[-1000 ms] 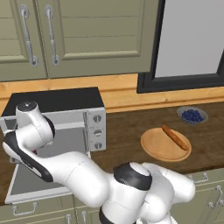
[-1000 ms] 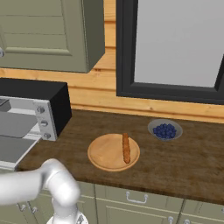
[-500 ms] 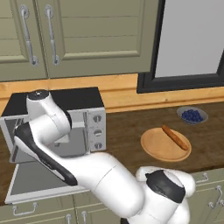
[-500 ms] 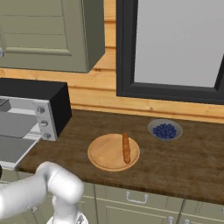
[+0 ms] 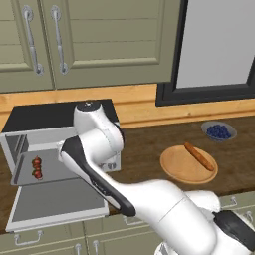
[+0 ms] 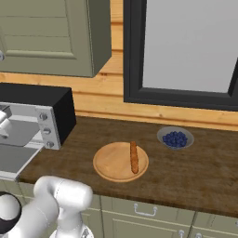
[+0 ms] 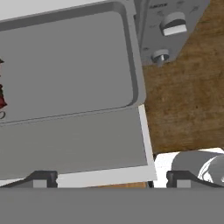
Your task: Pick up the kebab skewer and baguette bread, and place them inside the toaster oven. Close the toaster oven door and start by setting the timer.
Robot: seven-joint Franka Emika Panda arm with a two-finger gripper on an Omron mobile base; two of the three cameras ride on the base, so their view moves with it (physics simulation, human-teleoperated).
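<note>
The toaster oven [image 5: 50, 115] stands at the counter's left with its door [image 5: 55, 201] folded down flat. On the tray inside lies the kebab skewer [image 5: 36, 168], also at the left edge of the hand view as the skewer [image 7: 2, 98]. The baguette bread [image 5: 199, 156] rests on a round wooden plate [image 5: 174, 169] to the right, seen again as the baguette [image 6: 134, 156]. My gripper [image 7: 111, 179] hangs over the open door [image 7: 74, 140], apart from the skewer, open and holding nothing. The knobs [image 7: 173, 24] are off to one side of it.
A bowl of blueberries [image 5: 218, 131] sits behind the plate near the window. Wall cabinets hang above the oven. My own arm [image 5: 94, 132] crosses in front of the oven's knob panel. Bare wooden counter [image 6: 200, 172] lies right of the plate.
My arm has swung up and to the right across the oven front, which uncovers the tray with the skewer on it. The baguette and plate have not moved.
</note>
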